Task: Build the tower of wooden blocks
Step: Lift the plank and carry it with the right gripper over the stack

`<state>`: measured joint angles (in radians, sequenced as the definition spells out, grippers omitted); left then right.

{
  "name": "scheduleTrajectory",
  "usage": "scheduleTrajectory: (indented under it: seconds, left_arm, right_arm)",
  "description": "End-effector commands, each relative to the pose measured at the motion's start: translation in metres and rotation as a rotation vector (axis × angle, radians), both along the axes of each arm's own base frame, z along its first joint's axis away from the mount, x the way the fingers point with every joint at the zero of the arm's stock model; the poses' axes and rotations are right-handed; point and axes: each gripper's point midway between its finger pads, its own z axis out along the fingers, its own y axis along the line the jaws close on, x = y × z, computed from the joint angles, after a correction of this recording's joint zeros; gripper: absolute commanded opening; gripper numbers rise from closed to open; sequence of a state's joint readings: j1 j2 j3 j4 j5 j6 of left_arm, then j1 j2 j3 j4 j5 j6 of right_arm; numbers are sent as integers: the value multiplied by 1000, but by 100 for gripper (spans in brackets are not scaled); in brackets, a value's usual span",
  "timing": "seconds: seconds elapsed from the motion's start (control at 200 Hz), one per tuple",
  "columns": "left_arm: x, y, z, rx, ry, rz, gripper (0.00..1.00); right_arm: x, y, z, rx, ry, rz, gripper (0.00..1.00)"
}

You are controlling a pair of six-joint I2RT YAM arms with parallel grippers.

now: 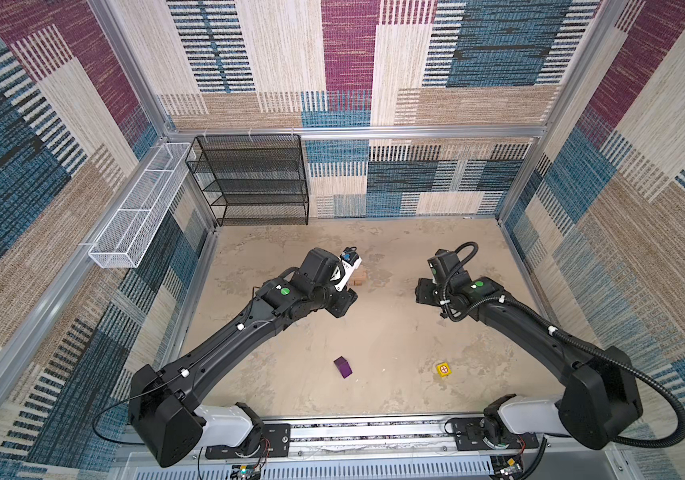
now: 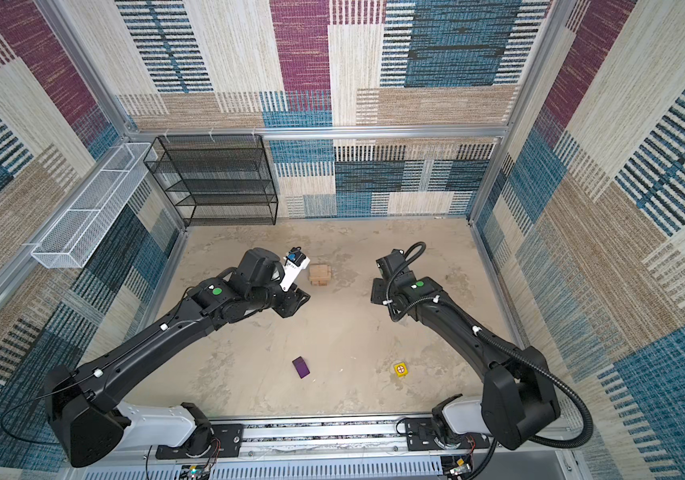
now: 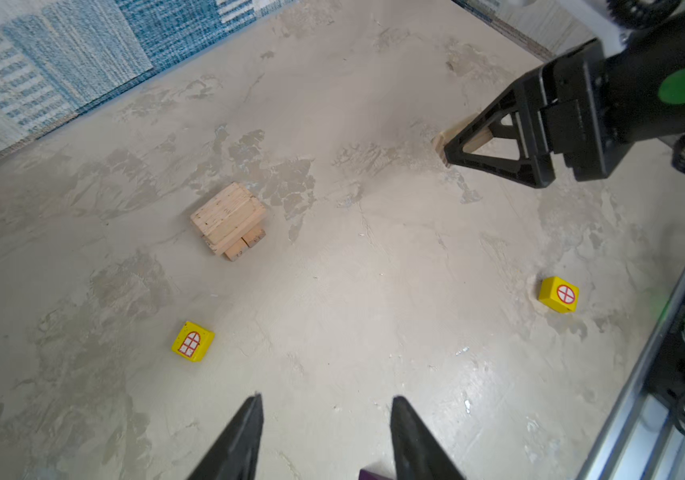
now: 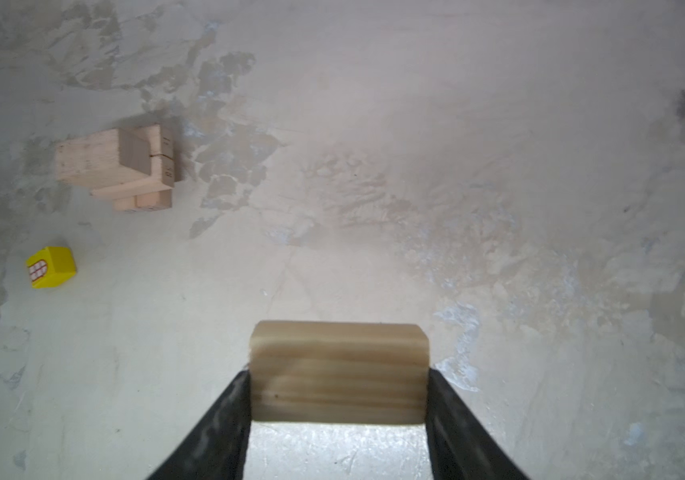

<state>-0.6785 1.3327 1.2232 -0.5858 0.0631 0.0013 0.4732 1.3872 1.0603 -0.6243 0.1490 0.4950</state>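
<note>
The wood block tower (image 2: 320, 275) is a low stack of tan bricks in crossed layers, also in both wrist views (image 3: 228, 218) (image 4: 118, 166); my left wrist partly hides the tower (image 1: 360, 277) in a top view. My right gripper (image 4: 338, 386) (image 1: 423, 293) is shut on a tan brick (image 4: 338, 370) (image 3: 443, 140), held above the floor to the tower's right. My left gripper (image 3: 326, 411) (image 1: 345, 303) hovers open, nothing between its fingers. One yellow cube (image 3: 192, 341) (image 4: 50, 267) lies near the tower. Another yellow cube (image 1: 443, 369) and the purple block (image 1: 343, 367) lie nearer the front.
A black mesh shelf (image 1: 255, 178) stands at the back left corner. A white wire basket (image 1: 137, 208) hangs on the left wall. The arms' mounting rail (image 1: 374, 432) runs along the front edge. Patterned walls enclose the floor on three sides.
</note>
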Motion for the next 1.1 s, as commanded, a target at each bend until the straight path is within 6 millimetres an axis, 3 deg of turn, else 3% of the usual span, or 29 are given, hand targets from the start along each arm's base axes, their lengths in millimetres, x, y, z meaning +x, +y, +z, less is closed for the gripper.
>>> scheduleTrajectory:
  seconds: [0.0,0.15,0.24,0.611,1.006,1.097]
  left_arm:
    - [8,7,9,-64,9,57,53]
    - [22,31,16,-79,0,145,56]
    - [27,40,22,-107,-11,170,50]
    - [32,56,23,-78,-39,208,42]
    - [34,61,26,-85,-50,217,42]
    - [34,61,26,-90,-45,218,48]
  right_arm:
    - [9,24,13,-1,-17,54,0]
    - [25,65,19,-14,-27,118,0]
    - [37,85,19,-13,-31,145,0]
    - [80,143,20,-19,-48,220,0]
    - [111,166,-1,-55,-31,218,0]
    - [117,172,-5,-58,-28,221,0]
